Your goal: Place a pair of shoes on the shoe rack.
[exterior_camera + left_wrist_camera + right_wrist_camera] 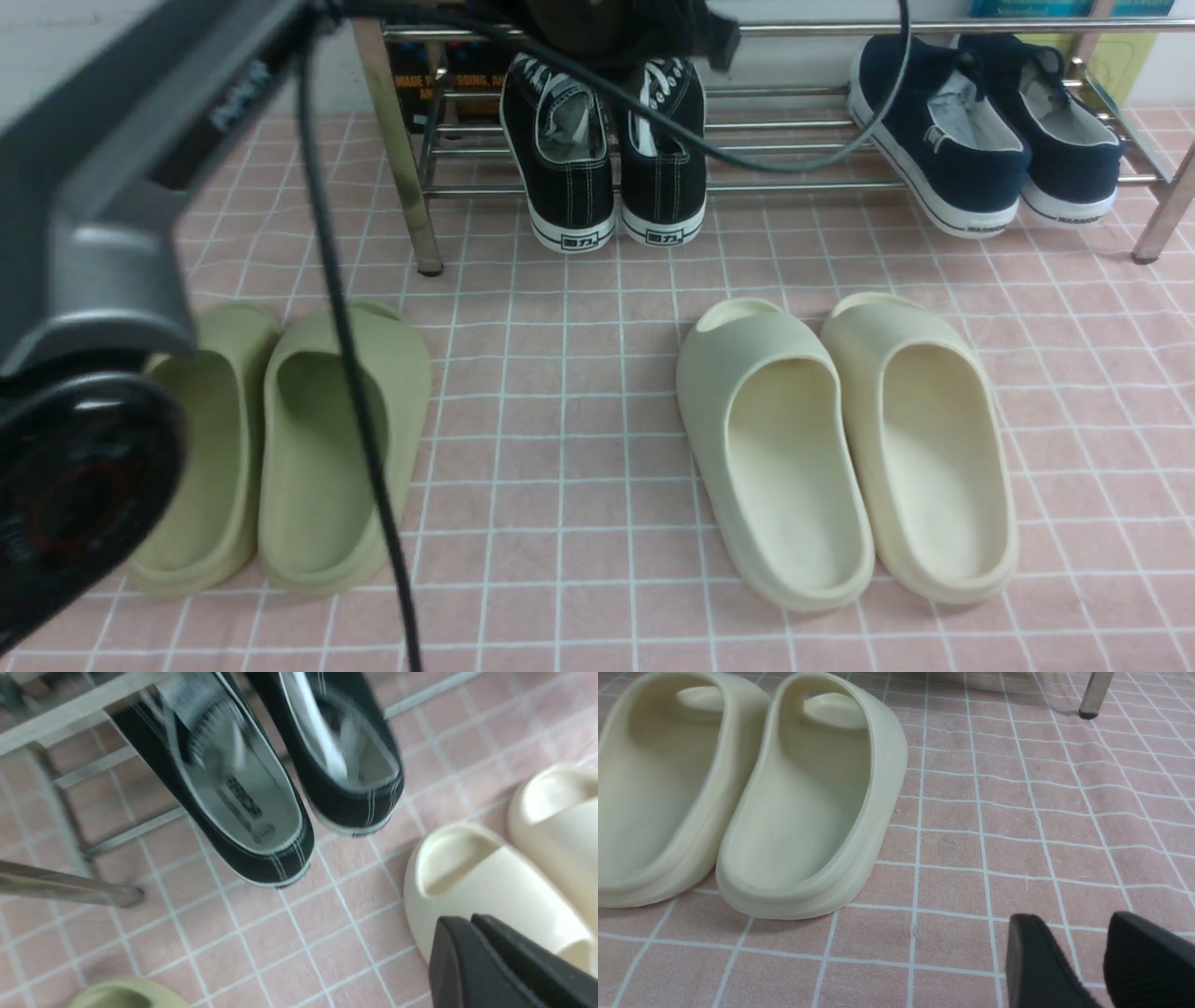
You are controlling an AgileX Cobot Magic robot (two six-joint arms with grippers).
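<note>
The pair of black sneakers is sitting on the lowest shelf of the shoe rack, toes pointing inward and side by side. Their heels are overhanging the front rod above the pink tiled floor. The left hand is hovering just out from those heels with its fingers pressed together and nothing between them. The right hand is hanging low over the floor, spread apart and empty.

The overhang is looking like the weak spot. A nudge from the left arm as it pulls away could be enough to tip a heel down and slide a sneaker off the rods. Its black cable is drooping across the sneakers in the front view (how close it really hangs is hard to judge), so a snag there could be dragging one out too.

Around them, navy slip-ons are occupying the same shelf well to the right. Green slides and cream slides are lying on the floor in front, the cream pair just beside the left hand's way back.
</note>
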